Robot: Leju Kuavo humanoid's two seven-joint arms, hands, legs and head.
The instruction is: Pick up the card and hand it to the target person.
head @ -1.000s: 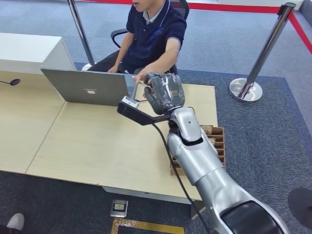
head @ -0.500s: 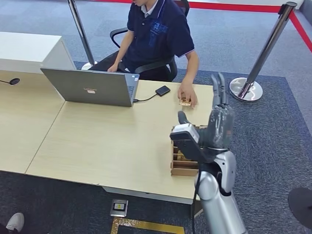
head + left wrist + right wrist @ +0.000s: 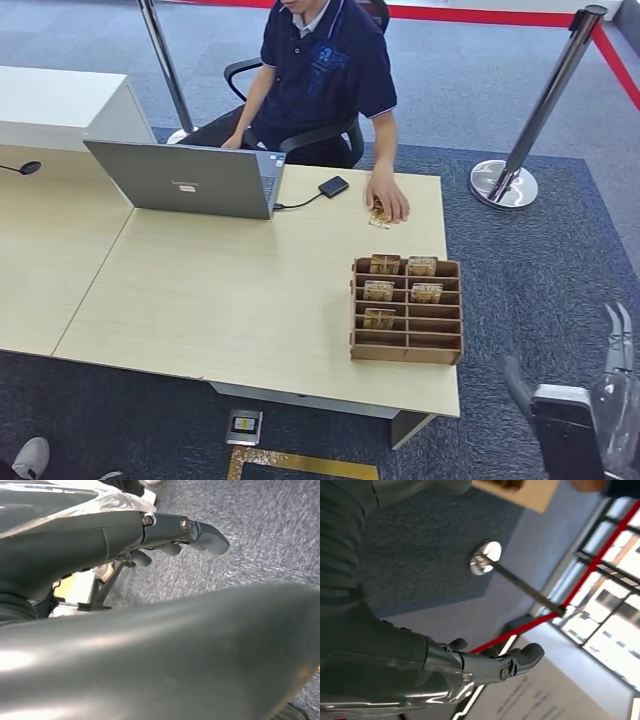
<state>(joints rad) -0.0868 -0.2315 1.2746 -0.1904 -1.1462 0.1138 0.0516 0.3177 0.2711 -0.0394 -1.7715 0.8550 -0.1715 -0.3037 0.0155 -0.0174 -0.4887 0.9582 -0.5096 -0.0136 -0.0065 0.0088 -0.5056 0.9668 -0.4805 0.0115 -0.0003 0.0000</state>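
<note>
- Card (image 3: 380, 212): lying on the table (image 3: 226, 290) under the seated person's hand (image 3: 389, 193), just beyond the card rack.
- Card rack (image 3: 406, 309): brown, slotted, near the table's right edge; I see several cards standing in it.
- Right hand (image 3: 615, 395): low beside the table, over the carpet; fingers (image 3: 523, 656) extended and apart, holding nothing.
- Left hand (image 3: 113, 535): hanging over the carpet, fingers (image 3: 205, 532) stretched out, nothing in them.
- Laptop (image 3: 185, 178): open, facing the person; dark phone (image 3: 333, 186) beside it.

Card rack (image 3: 406, 310) on table (image 3: 226, 290) near right corner (cards in slots); laptop (image 3: 185, 180) far left; phone (image 3: 333, 186) between laptop and person's hand (image 3: 389, 195), which rests on card (image 3: 377, 213).
</note>
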